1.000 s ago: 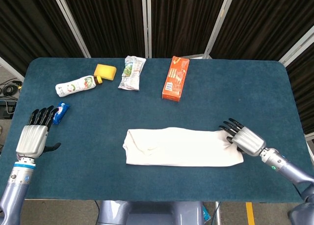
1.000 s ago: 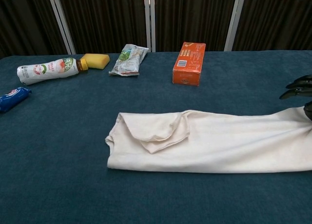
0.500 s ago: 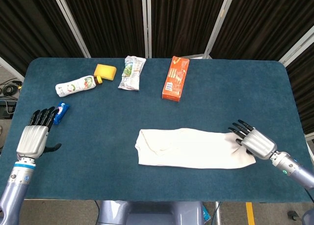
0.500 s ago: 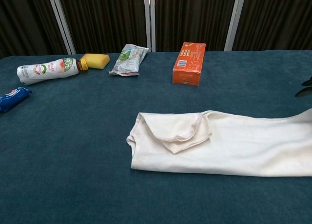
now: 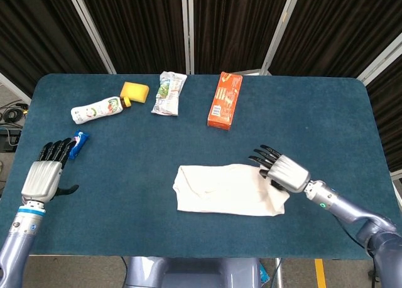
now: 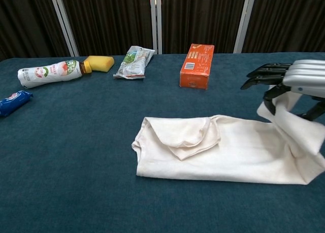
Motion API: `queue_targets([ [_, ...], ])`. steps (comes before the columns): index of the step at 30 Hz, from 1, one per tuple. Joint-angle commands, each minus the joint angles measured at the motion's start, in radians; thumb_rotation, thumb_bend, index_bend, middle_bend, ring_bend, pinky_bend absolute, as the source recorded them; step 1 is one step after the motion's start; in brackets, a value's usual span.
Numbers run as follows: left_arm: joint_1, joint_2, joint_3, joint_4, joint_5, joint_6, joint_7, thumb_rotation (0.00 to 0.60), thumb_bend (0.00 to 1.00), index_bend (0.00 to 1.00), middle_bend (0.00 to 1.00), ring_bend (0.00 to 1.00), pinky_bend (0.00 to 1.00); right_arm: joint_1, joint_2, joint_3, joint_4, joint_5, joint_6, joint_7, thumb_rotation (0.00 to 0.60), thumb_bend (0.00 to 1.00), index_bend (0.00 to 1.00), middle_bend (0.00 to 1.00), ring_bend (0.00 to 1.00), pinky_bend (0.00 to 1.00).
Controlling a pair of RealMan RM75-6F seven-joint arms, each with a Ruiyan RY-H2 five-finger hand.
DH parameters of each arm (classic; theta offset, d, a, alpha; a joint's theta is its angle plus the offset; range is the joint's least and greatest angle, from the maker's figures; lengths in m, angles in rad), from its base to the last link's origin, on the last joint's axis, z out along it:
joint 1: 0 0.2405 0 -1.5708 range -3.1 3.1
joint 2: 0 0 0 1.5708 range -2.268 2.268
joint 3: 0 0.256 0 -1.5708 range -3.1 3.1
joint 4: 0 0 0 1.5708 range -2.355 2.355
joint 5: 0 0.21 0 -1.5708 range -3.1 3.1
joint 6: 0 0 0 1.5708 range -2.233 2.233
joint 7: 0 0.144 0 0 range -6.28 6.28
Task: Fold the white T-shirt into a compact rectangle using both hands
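Dark curtains hang behind a blue table (image 5: 314, 112). The white T-shirt (image 5: 220, 191), folded into a strip, lies near the table's front edge. The right hand (image 5: 281, 172) pinches its right end, lifted and folded leftward. The left hand (image 5: 44, 175) rests open-fingered at the left edge, beside a blue packet (image 5: 78, 142).

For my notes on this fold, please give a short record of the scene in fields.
garment: white cotton T-shirt, long folded strip on blue table
right hand: holds the shirt's right end, lifted
left hand: open, at left table edge
far row: white bottle, yellow sponge, snack packet, orange box
near left hand: blue packet
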Motion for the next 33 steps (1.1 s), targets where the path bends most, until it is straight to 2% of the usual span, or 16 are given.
queue_targets([
  [1, -0.002, 0.005, -0.006, 0.003, -0.006, -0.005, -0.013, 0.6, 0.0, 0.0, 0.0, 0.0, 0.0, 0.11, 0.056, 0.049, -0.234, 0.019, -0.159, -0.145, 0.6, 0.39, 0.71, 0.12, 0.0, 0.0],
  [9, -0.002, 0.017, -0.011, 0.006, -0.01, -0.01, -0.038, 0.6, 0.0, 0.0, 0.0, 0.0, 0.0, 0.172, 0.06, 0.122, -0.395, 0.091, -0.311, -0.267, 0.6, 0.39, 0.72, 0.12, 0.0, 0.0],
  [17, -0.001, 0.026, -0.012, 0.009, -0.009, -0.013, -0.056, 0.6, 0.0, 0.0, 0.0, 0.0, 0.0, 0.206, 0.029, 0.182, -0.434, 0.14, -0.374, -0.335, 0.6, 0.39, 0.72, 0.12, 0.0, 0.0],
  [25, -0.003, 0.025, -0.013, 0.012, -0.015, -0.018, -0.056, 0.6, 0.0, 0.0, 0.0, 0.0, 0.0, 0.228, 0.0, 0.186, -0.483, 0.127, -0.397, -0.368, 0.6, 0.39, 0.72, 0.12, 0.0, 0.0],
  [33, -0.003, 0.024, -0.013, 0.011, -0.018, -0.019, -0.053, 0.6, 0.0, 0.0, 0.0, 0.0, 0.0, 0.24, -0.032, 0.196, -0.483, 0.123, -0.405, -0.405, 0.6, 0.39, 0.72, 0.12, 0.0, 0.0],
])
